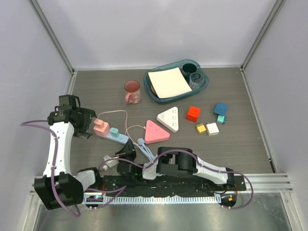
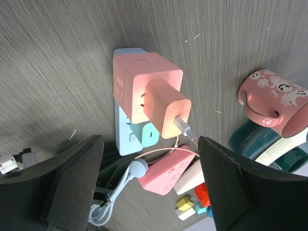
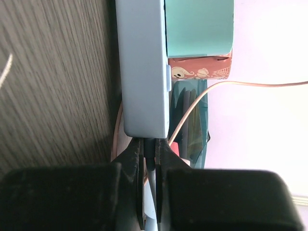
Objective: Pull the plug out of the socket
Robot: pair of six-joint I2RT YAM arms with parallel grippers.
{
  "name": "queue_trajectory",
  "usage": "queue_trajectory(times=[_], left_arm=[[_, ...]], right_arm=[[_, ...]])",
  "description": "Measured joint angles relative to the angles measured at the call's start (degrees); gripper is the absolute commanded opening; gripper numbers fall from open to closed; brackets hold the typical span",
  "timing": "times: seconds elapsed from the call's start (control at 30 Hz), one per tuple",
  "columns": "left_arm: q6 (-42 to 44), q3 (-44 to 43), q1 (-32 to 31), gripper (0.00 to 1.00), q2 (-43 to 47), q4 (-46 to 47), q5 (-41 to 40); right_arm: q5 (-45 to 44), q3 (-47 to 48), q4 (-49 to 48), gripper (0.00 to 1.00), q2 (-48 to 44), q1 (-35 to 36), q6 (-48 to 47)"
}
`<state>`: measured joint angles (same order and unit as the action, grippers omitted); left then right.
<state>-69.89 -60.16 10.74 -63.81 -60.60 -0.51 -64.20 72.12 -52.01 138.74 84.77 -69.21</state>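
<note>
Shows the plug (image 1: 101, 126), a rounded pink cube, seated in the far-left end of the power strip (image 1: 120, 138) on the left of the desk (image 1: 240, 144). Carries a paler pink block on its side, trailing a thin pink cord (image 2: 185, 131). Has the left jaws spread wide just beside the plug, not touching it, and the right jaws pinched shut on the strip's pale-blue cord (image 3: 150, 192).

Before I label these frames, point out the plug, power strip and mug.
plug (image 2: 147, 72): left wrist view, top face.
power strip (image 2: 124, 130): left wrist view, outlet face.
mug (image 2: 267, 94): left wrist view, patterned side.
</note>
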Motion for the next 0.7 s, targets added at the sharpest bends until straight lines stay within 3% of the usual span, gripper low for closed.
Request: queue_trajectory(times=[0.47, 0.7], left_arm=[[-2.64, -3.48, 0.04, 0.87, -4.83, -1.05, 0.55], [-3.78, -7.39, 0.04, 0.86, 1.40, -2.47, -3.58]], right_arm=[[-0.68, -0.59, -3.69, 0.03, 0.44, 0.52, -4.52], [-0.68, -1.01, -4.13, 0.03, 0.44, 0.66, -4.72]])
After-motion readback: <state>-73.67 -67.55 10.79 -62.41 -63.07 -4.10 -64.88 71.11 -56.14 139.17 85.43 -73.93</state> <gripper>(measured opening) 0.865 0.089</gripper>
